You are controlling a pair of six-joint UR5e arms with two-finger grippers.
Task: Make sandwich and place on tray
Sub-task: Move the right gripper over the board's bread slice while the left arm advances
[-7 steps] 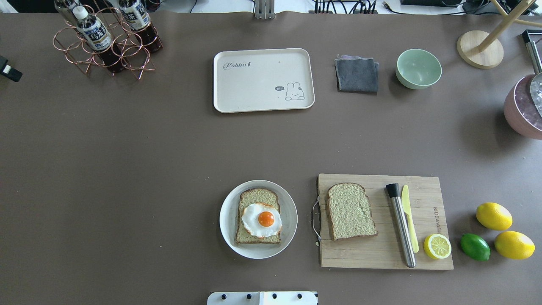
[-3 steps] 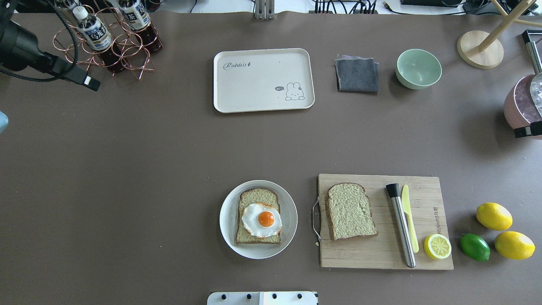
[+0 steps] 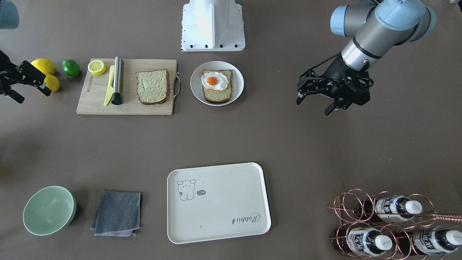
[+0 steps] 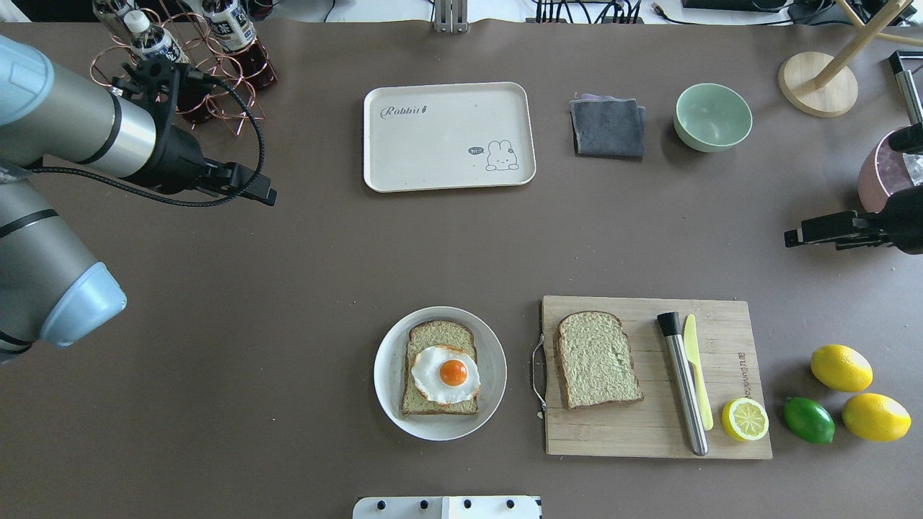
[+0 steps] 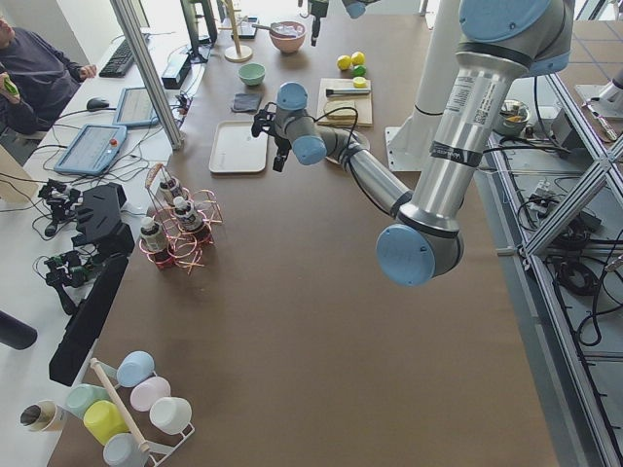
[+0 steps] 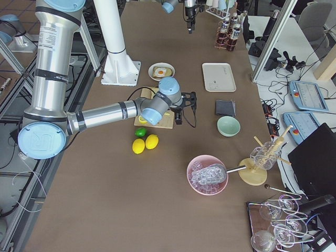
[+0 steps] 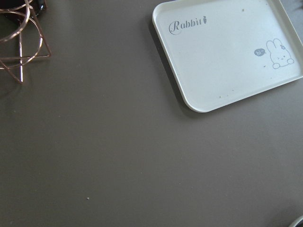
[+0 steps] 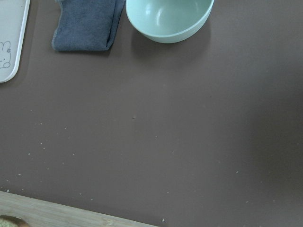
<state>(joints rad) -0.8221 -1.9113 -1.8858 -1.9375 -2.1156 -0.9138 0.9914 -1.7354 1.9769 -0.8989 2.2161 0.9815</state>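
**Inspector:** Arm poses?

**Assistant:** The left gripper [image 3: 312, 107] hangs over bare table on the robot's left, pointing down, jaws spread wide, nothing between them. The right gripper [image 3: 33, 96] hovers near the lemons [image 4: 841, 367], jaws likewise apart and holding nothing (it is partly cut off at the edge of the front view).

**Inspector:** Count of items?

**Assistant:** One plate [image 4: 386, 375] bearing one bread slice [image 4: 440, 335] with one egg [image 4: 445, 375] on top. One second slice [image 4: 597, 359] lying flat on the cutting board [image 4: 649, 432]. One tray [image 4: 433, 144], well apart from the plate, across the table from the robot. Two whole lemons, one lime [image 4: 809, 420], one lemon half [image 4: 745, 419].
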